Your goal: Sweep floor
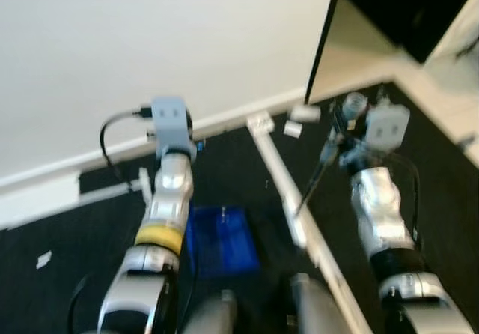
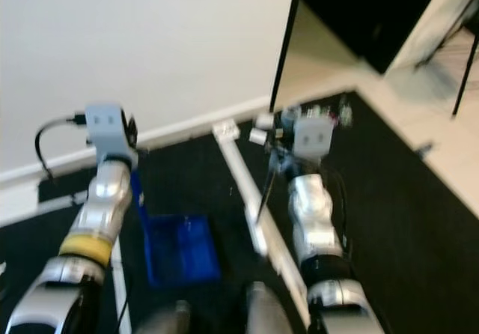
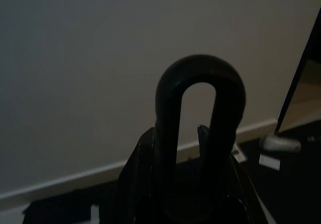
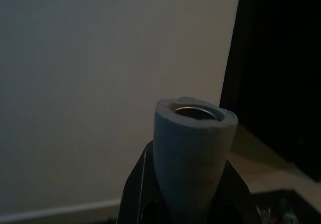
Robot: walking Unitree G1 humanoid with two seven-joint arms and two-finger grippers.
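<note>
The right gripper is pinching the broom handle, the left gripper is pinching the blue dustpan by its loop at frame centre, so sweeping the white scraps should come next.

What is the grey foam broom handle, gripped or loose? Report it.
Gripped: the grey foam broom handle sticks up between the right gripper's black fingers in the right wrist view.

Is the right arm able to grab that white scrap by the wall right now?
Probably not: the right gripper is shut on a grey handle, so its jaws are full. The scrap lies well below it, too.
</note>
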